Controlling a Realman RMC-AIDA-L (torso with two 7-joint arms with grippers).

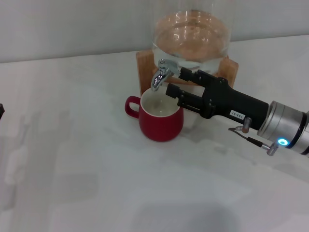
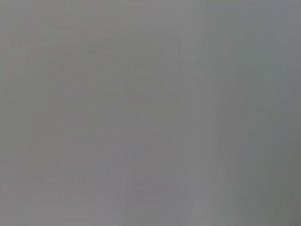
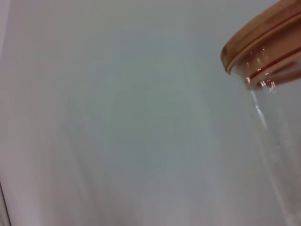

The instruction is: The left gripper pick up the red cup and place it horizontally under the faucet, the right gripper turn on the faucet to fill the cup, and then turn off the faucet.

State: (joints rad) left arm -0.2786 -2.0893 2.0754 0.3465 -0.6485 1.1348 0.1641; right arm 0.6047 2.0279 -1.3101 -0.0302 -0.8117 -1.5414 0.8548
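Sitting upright on the white table (image 1: 96, 183) – cup (image 1: 161, 118), handle pointing left, directly beneath the faucet (image 1: 161, 73). Reaching in from the right – right gripper (image 1: 175, 81), fingers spread open just right of the faucet, not clamping it. Standing behind on a wooden stand (image 1: 145, 65): glass jar (image 1: 190, 36). Lying out of view: left gripper.
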